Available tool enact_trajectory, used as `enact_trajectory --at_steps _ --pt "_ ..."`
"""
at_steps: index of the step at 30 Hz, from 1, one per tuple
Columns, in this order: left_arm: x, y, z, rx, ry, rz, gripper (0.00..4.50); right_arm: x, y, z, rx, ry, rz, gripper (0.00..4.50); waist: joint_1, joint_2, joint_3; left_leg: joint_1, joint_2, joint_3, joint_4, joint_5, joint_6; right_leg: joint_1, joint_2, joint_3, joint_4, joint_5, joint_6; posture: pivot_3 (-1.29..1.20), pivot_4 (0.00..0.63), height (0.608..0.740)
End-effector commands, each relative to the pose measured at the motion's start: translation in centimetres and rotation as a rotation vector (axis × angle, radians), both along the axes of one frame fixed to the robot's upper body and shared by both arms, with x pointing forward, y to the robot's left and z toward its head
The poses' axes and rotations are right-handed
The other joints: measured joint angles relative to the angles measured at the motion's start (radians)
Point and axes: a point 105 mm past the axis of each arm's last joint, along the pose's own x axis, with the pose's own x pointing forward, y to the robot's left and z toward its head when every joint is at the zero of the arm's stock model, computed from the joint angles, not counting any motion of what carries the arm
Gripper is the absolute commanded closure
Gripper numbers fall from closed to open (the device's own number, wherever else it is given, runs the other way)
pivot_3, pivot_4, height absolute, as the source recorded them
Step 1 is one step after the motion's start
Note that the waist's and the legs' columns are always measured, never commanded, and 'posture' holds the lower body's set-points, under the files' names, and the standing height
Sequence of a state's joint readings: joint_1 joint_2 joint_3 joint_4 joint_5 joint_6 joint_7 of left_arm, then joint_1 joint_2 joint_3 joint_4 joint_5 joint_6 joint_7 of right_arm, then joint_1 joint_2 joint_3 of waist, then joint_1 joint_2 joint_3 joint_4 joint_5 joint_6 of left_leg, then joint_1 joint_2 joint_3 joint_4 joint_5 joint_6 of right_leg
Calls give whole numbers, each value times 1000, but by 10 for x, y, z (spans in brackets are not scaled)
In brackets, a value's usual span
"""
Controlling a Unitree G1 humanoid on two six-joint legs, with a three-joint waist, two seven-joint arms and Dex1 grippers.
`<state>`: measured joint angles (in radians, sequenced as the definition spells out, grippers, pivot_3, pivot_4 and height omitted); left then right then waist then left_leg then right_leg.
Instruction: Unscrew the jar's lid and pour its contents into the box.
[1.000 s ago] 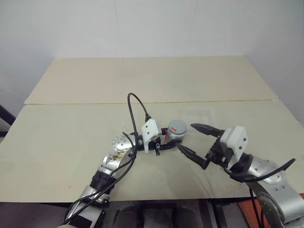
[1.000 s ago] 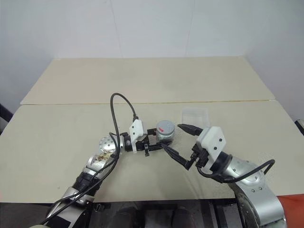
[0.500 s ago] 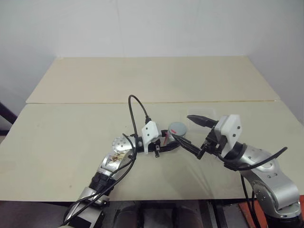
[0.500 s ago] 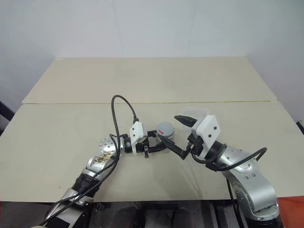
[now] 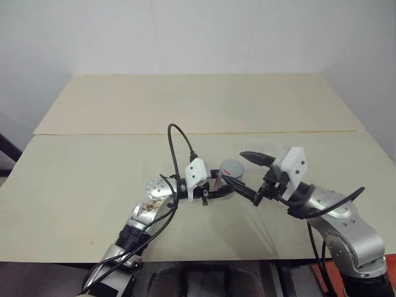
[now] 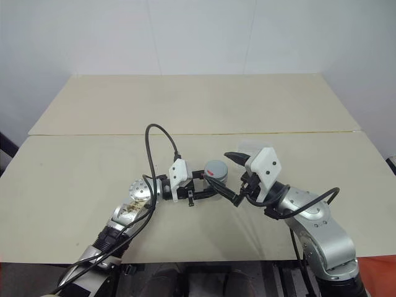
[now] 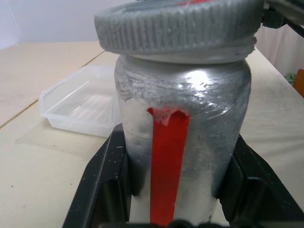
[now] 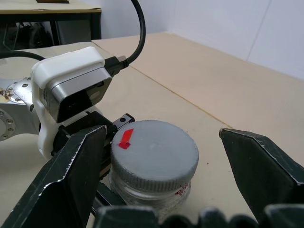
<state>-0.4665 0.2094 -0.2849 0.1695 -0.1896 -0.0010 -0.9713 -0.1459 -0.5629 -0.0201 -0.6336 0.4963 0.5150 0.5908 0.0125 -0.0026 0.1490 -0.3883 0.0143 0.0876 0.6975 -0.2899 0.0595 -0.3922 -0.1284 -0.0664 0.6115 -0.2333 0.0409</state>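
Your left gripper has its jaws clamped on the jar, lid on, while your right gripper's jaws stand wide either side of the lid.

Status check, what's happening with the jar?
Left gripper shut on jar. Right gripper open, fingers straddling lid. Lid still on. Nothing blocking.

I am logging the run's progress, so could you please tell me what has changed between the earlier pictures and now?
The open right end effector has moved in toward the small clear cylindrical jar; its fingers now sit either side of the round silvery-grey screw lid, not yet closed on it. The left end effector stays shut on the jar, lid still on. The shallow clear plastic box has not moved.
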Motion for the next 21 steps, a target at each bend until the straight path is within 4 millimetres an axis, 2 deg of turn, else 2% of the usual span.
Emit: enact_trajectory --at_steps 1,15,18,21 --pt "-5 -4 12 -26 -60 -20 2556 -3 5 8 16 -20 35 71 0 0 0 0 0 0 0 0 0 0 0 0 0 0 0 0 150 740" --pt "-5 -5 13 -28 -60 -20 2556 0 5 4 31 15 31 71 0 0 0 0 0 0 0 0 0 0 0 0 0 0 0 0 150 740" --pt "-5 -5 13 -27 -59 -21 2556 0 5 3 37 19 29 645 0 0 0 0 0 0 0 0 0 0 0 0 0 0 0 0 150 740" --pt "-5 -5 12 -27 -58 -23 2556 0 5 2 35 24 26 1645 0 0 0 0 0 0 0 0 0 0 0 0 0 0 0 0 150 740"
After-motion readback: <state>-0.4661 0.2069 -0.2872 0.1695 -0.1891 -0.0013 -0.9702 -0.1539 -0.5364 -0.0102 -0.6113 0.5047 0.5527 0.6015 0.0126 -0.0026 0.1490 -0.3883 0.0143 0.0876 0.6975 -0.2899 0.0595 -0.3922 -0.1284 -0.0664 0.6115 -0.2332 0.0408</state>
